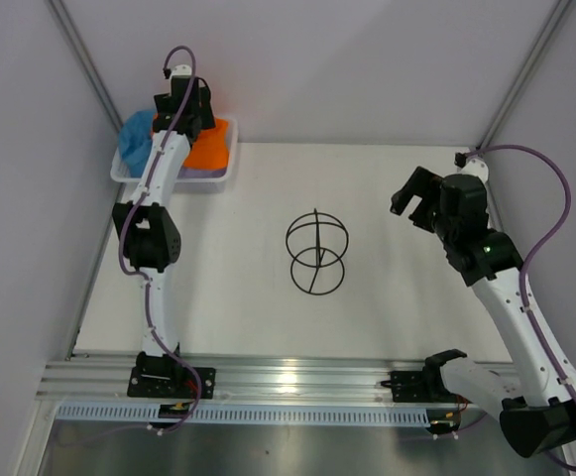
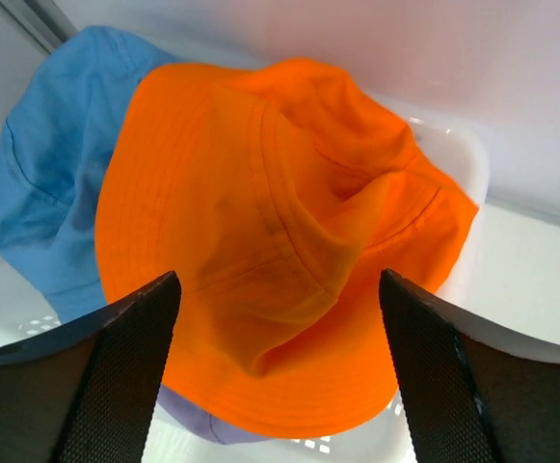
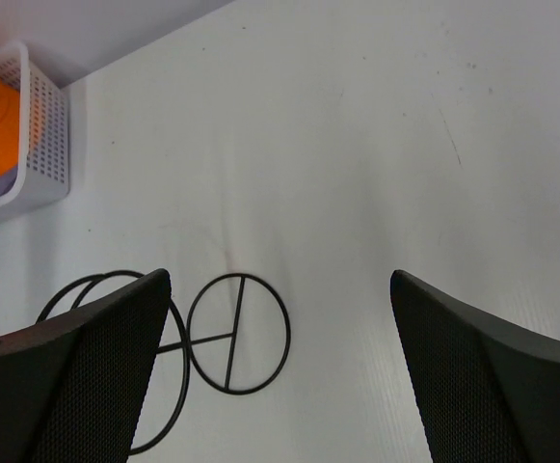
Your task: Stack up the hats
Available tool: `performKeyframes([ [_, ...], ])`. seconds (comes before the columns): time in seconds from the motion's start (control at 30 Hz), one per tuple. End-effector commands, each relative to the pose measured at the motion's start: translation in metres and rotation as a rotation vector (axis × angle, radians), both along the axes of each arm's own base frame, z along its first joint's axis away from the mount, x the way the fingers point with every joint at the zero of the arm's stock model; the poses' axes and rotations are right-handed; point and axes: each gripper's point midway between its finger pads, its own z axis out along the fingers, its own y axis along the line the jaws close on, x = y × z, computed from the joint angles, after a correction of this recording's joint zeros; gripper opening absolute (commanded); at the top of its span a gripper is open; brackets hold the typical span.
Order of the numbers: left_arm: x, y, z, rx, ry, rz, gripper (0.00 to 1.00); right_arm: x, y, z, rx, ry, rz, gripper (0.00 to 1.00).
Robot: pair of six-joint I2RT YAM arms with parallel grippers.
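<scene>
A white table (image 1: 387,297) is enclosed on 3 sides by pale grey walls (image 1: 10,198), with slanted metal struts seen in the far corners. A ribbed aluminium rail (image 1: 297,382) runs along the near edge, where the 2 arm bases are bolted.

At the far left corner a white mesh basket (image 1: 122,175) is set on the table close to the wall. In it a blue hat (image 2: 48,183) lies to the left, and an orange hat (image 2: 260,222) lies crumpled on top, overlapping the blue one. A lavender hat (image 2: 188,424) is seen only as a sliver under the orange brim. The left fingers (image 2: 116,386) are spread wide above the orange hat and nothing is gripped between them. Whether they touch the fabric cannot be told. From above, much of the basket and its hats is covered by the left arm (image 1: 154,238).

A thin black wire stand (image 1: 317,253) is placed near the middle of the table, well apart from the basket. Its crossed hoops are hard to read, and in the right wrist view it is partly hidden behind 1 finger.

To the right, the right fingers (image 3: 482,386) are spread fully apart over bare table, with nothing between them.
</scene>
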Motion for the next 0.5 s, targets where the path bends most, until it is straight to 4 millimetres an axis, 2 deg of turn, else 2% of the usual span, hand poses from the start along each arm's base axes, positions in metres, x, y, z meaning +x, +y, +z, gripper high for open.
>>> performKeyframes([
  [0.0,0.011,-0.005,0.041,-0.04,-0.146,0.009,0.85,0.025,0.0,0.028,0.046,-0.142,-0.03,1.0],
  [0.03,0.013,-0.005,0.044,-0.043,-0.162,0.008,0.81,0.031,0.002,0.021,0.04,-0.12,-0.027,1.0],
  [0.17,0.019,-0.008,0.043,-0.05,-0.176,0.0,0.78,0.038,0.007,0.002,0.027,-0.067,-0.012,0.99],
  [0.37,0.023,-0.006,0.024,-0.054,-0.141,0.02,0.79,0.04,0.003,0.007,0.03,-0.115,-0.022,1.0],
  [0.47,0.024,-0.004,0.021,-0.049,-0.139,0.03,0.65,0.041,0.001,0.01,0.025,-0.131,-0.028,1.0],
])
